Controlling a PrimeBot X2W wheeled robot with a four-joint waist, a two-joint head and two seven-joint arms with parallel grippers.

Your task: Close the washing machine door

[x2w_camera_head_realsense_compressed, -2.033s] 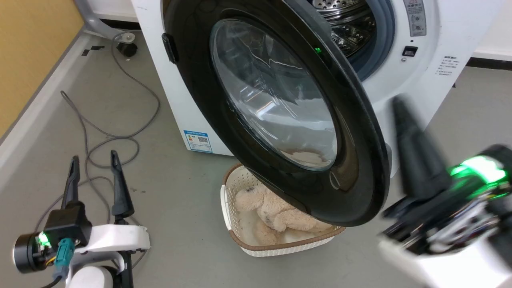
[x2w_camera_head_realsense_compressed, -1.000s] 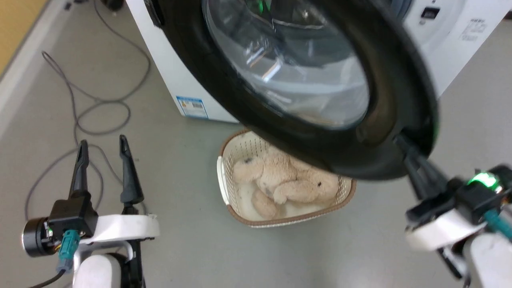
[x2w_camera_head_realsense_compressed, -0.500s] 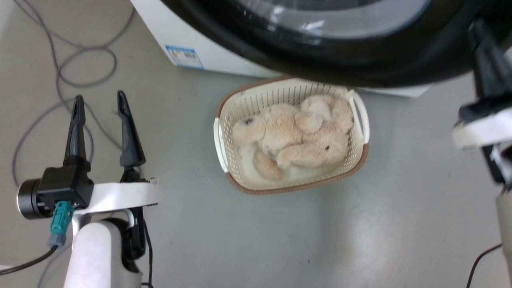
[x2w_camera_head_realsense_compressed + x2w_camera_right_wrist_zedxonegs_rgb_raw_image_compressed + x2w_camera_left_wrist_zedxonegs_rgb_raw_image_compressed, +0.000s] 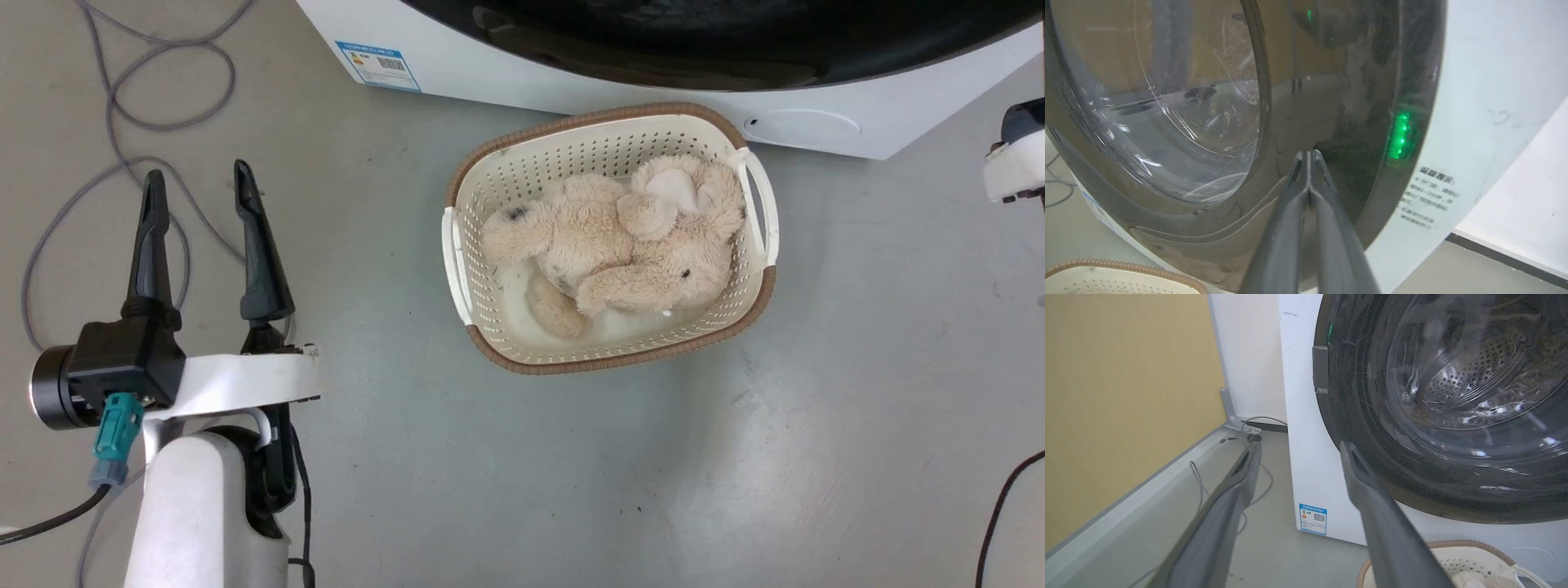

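Observation:
The washing machine door [image 4: 1331,102], with a glossy black rim and a bulging glass window, lies close against the front of the white washing machine [image 4: 1474,81]. My right gripper [image 4: 1306,153] is shut with nothing held, and its tips touch the black rim beside the glass. In the head view the door's lower rim [image 4: 735,41] runs along the top edge, and my right wrist [image 4: 1016,163] shows at the right edge. My left gripper [image 4: 196,173] hangs open over the floor, left of the machine. The door [image 4: 1355,416] is to the right of its fingertips [image 4: 1345,447].
A cream basket [image 4: 608,359] holding a beige plush bear [image 4: 620,245] stands on the floor just before the machine. Grey cables [image 4: 122,122] loop at the left. A blue QR sticker [image 4: 377,64] and round cap [image 4: 804,126] mark the machine's base. A yellow wall [image 4: 1126,396] stands left.
The door has swung from wide open to close against the machine, with my right gripper following it. The head camera has tilted down. My left arm has shifted a little and come down.

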